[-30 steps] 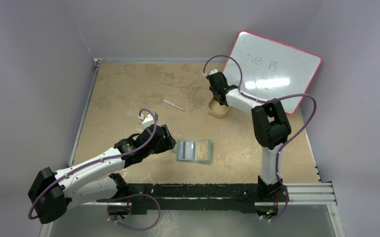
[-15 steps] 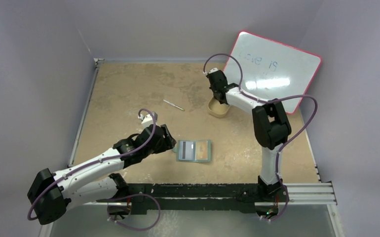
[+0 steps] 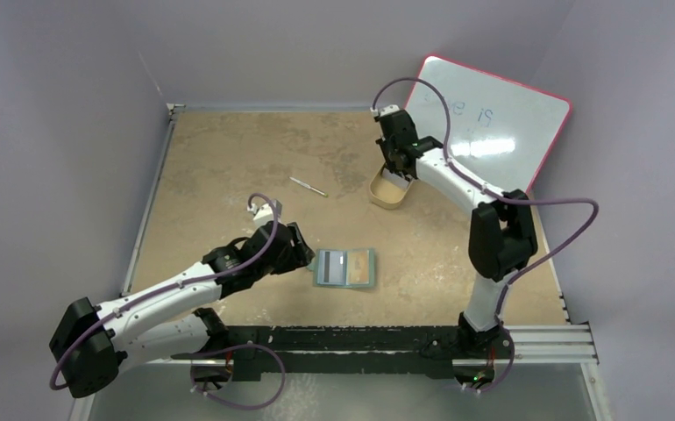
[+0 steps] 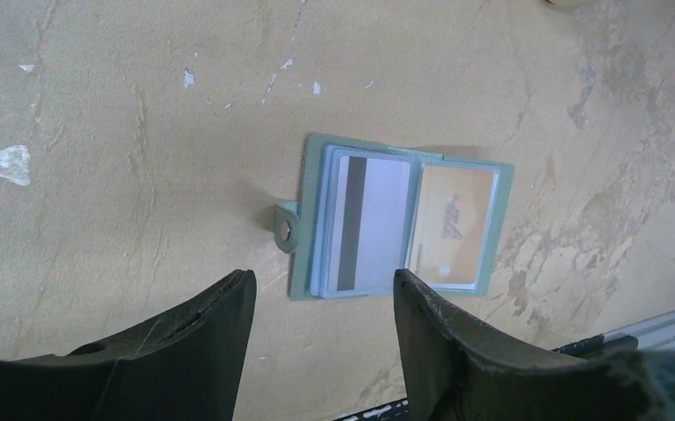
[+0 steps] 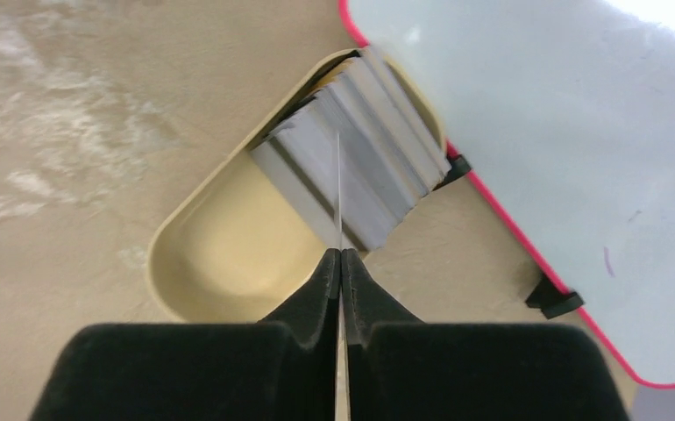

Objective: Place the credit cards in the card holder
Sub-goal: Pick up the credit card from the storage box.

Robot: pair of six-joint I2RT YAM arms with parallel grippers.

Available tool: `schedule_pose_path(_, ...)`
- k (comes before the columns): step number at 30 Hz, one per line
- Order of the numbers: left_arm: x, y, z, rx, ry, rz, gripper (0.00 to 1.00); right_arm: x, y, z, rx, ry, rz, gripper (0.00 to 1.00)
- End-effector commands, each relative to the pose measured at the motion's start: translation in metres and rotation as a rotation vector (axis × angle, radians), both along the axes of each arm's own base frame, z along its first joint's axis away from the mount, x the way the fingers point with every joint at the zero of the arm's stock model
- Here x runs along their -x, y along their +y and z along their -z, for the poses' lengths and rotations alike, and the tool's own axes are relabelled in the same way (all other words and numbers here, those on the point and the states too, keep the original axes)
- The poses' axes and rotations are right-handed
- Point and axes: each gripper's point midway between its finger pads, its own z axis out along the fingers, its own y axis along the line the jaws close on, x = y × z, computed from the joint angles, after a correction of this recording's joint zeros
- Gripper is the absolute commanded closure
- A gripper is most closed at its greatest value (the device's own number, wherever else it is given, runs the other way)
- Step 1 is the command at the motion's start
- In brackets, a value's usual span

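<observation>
Your right tool is pinched shut on one card, edge-on over the cards stacked in the tray, far right. Your left tool gapes wide just left of the open holder on the worktop.

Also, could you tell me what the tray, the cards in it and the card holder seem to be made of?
The tray looks like smooth moulded beige plastic: rounded rim, soft sheen. The cards seem thin stiff plastic, greyish-white, with straight crisp edges. The card holder appears to be soft grey-green faux leather or vinyl with clear glossy sleeves; which one, I cannot tell.
</observation>
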Motion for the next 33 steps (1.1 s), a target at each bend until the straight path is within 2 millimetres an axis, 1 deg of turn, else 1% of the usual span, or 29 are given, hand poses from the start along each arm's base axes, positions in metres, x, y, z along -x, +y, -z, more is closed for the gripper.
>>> schedule_pose_path(1, -0.007, -0.01, -0.027, 0.063, -0.042, 0.006, 0.42, 0.024, 0.027, -0.041, -0.233, 0.004, -0.063, 1.0)
schedule_pose_path(2, -0.007, -0.011, -0.031, 0.075, -0.047, 0.004, 0.42, 0.033, 0.033, -0.043, -0.279, 0.013, -0.086, 1.0)
schedule_pose_path(4, -0.008, -0.014, -0.04, 0.104, -0.058, 0.003, 0.42, 0.048, 0.049, -0.053, -0.383, 0.018, -0.154, 1.0)
schedule_pose_path(7, -0.009, -0.02, -0.059, 0.164, -0.08, 0.004, 0.42, 0.076, 0.072, -0.063, -0.559, 0.032, -0.241, 1.0)
schedule_pose_path(10, -0.012, -0.025, -0.083, 0.237, -0.118, -0.008, 0.42, 0.112, 0.099, -0.078, -0.776, 0.054, -0.351, 1.0)
schedule_pose_path(12, -0.015, -0.025, -0.1, 0.291, -0.157, -0.031, 0.43, 0.135, 0.11, -0.089, -0.919, 0.063, -0.397, 1.0)
schedule_pose_path(13, -0.017, -0.024, -0.108, 0.323, -0.176, -0.044, 0.42, 0.15, 0.116, -0.103, -1.021, 0.058, -0.422, 1.0)
schedule_pose_path(14, -0.017, -0.024, -0.116, 0.359, -0.197, -0.051, 0.42, 0.162, 0.122, -0.102, -1.089, 0.064, -0.46, 1.0)
schedule_pose_path(15, -0.017, -0.024, -0.125, 0.399, -0.219, -0.057, 0.42, 0.175, 0.125, -0.114, -1.173, 0.051, -0.491, 1.0)
schedule_pose_path(16, -0.017, -0.024, -0.133, 0.437, -0.238, -0.062, 0.42, 0.187, 0.127, -0.119, -1.264, 0.065, -0.489, 1.0)
schedule_pose_path(19, -0.016, -0.026, -0.151, 0.524, -0.282, -0.057, 0.42, 0.21, 0.126, -0.132, -1.418, 0.056, -0.516, 1.0)
schedule_pose_path(21, -0.016, -0.031, -0.162, 0.571, -0.306, -0.038, 0.41, 0.223, 0.124, -0.142, -1.492, 0.041, -0.545, 1.0)
schedule_pose_path(24, -0.017, -0.038, -0.17, 0.602, -0.32, -0.018, 0.41, 0.237, 0.12, -0.155, -1.57, 0.016, -0.576, 1.0)
schedule_pose_path(27, -0.017, -0.047, -0.182, 0.651, -0.339, 0.017, 0.41, 0.245, 0.116, -0.164, -1.605, -0.007, -0.589, 1.0)
schedule_pose_path(30, -0.016, -0.058, -0.192, 0.701, -0.354, 0.06, 0.41, 0.251, 0.115, -0.166, -1.633, 0.001, -0.597, 1.0)
schedule_pose_path(33, -0.014, -0.07, -0.203, 0.744, -0.364, 0.116, 0.45, 0.255, 0.114, -0.168, -1.669, 0.019, -0.598, 1.0)
